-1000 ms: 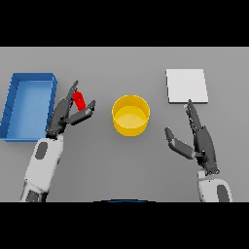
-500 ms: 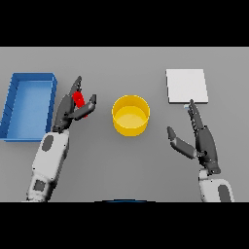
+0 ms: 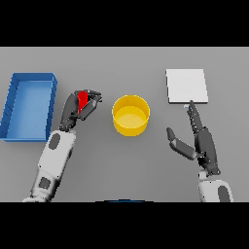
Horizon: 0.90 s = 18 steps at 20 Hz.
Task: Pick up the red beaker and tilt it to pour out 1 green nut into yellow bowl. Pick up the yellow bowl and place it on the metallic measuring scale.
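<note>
A blue tray sits at the far left of the grey table, open side up.

Red beaker tilted beside upright yellow bowl; square metallic scale apart.

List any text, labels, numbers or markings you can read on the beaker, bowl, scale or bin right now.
None: no readable text shows on anything in the head view.
red beaker, held in the left robot hand: no markings visible.
yellow bowl: plain.
metallic measuring scale: blank plate, no display or digits showing.
blue bin: plain.
right robot hand: open beside the bowl, unmarked.
</note>
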### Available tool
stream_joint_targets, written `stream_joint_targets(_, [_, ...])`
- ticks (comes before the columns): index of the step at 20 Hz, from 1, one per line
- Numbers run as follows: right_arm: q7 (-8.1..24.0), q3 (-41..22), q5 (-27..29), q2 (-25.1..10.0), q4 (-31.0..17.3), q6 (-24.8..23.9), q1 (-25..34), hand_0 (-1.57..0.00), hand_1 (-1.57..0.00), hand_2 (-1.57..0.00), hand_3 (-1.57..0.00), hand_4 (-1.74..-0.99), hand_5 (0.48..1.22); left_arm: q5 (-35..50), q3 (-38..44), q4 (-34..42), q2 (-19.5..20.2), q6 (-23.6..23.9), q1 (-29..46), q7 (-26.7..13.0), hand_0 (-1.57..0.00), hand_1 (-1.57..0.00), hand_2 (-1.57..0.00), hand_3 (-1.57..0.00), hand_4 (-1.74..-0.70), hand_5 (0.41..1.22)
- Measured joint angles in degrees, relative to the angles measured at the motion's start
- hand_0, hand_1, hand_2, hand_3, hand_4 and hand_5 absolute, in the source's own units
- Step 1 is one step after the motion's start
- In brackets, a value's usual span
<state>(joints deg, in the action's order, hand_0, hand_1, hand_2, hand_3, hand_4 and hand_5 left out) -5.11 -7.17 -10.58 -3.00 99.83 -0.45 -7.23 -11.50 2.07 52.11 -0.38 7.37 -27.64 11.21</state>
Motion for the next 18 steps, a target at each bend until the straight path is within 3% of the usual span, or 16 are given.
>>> stream_joint_targets(1, [0.6,0.4,0.2,-0.2,-0.8,-0.1,0.8,0.0,0.0,0.0,0.0,-1.255,0.644,-0.1,0.0,0.1,0.1,-0.1,-0.3,-0.4,-1.4,-1.41,-1.42,-1.36,-1.54,1.174])
stream_joint_targets(7, [1.0,-0.1,-0.9,-0.2,-0.7,-0.4,0.6,0.0,0.0,0.0,0.0,-1.236,0.644,6.8,2.6,3.8,0.1,-5.2,-0.9,1.3,-1.53,-1.53,-1.53,-1.52,-1.69,1.14])
stream_joint_targets(8, [-0.3,-0.2,-1.0,-0.1,-0.8,-0.4,0.1,0.0,0.0,0.0,0.0,-1.233,0.644,7.2,2.4,5.2,0.2,-5.4,-0.7,1.0,-1.54,-1.54,-1.54,-1.53,-1.7,1.135])
stream_joint_targets(13, [-1.6,-0.4,-2.1,-0.6,-1.0,-0.6,0.4,0.0,0.0,0.0,0.0,-1.219,0.656,6.5,-0.2,9.9,2.8,-6.7,-1.6,-3.0,-1.56,-1.56,-1.56,-1.55,-1.72,1.132])
stream_joint_targets(18, [-2.5,-0.8,-3.3,-0.6,-0.7,-1.3,0.5,0.0,0.0,0.0,0.0,-1.213,0.662,3.0,-1.5,9.1,5.2,-7.1,-3.9,-5.6,-1.56,-1.56,-1.56,-1.56,-1.73,1.138])
